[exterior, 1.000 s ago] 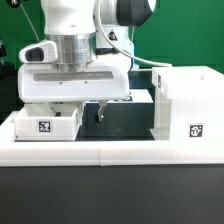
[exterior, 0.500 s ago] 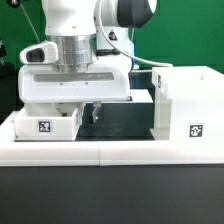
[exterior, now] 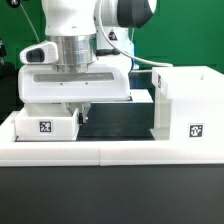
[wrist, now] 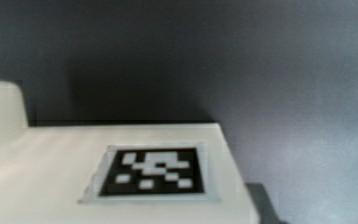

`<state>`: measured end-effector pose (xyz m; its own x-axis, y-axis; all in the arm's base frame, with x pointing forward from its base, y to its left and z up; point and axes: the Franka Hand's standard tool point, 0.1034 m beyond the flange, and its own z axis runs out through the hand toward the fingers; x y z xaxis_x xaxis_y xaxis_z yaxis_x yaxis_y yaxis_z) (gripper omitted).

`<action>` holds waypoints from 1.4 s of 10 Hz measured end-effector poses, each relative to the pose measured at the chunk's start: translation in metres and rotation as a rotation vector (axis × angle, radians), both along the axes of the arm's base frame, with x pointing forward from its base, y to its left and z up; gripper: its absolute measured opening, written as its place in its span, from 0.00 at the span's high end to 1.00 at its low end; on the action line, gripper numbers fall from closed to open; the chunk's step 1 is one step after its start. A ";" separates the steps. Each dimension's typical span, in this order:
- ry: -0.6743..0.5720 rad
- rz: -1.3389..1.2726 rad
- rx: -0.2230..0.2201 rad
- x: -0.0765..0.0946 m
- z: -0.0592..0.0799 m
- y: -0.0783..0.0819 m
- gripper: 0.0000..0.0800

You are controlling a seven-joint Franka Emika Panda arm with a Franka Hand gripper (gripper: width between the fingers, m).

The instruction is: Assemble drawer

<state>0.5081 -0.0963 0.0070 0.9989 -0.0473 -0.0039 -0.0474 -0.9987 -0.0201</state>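
A small white drawer tray (exterior: 45,122) with a square tag lies at the exterior view's left, behind the front wall. The tall white casing (exterior: 186,98) with a tag stands at the exterior view's right. My gripper (exterior: 81,113) hangs under the white hand, its dark fingers gripping the tray's right wall. The fingers show as one dark shape, almost closed. The wrist view shows a white tagged surface (wrist: 155,170), most likely the tray, close below; no fingers show there. The second tray is out of view.
The long low white border wall (exterior: 110,150) runs along the front. The black table surface (exterior: 120,120) lies between tray and casing. The arm's wide white hand body (exterior: 75,85) blocks the area behind it.
My gripper has stayed in place, and its fingers have closed almost fully. The tray and casing have not moved.
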 end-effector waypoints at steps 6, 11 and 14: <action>-0.001 0.037 -0.002 0.001 0.005 0.007 0.95; 0.016 0.158 0.025 0.003 0.025 0.014 0.95; 0.012 0.321 0.026 0.003 0.024 0.013 0.95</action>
<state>0.5108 -0.0831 0.0309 0.9627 0.2703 -0.0129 0.2694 -0.9619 -0.0474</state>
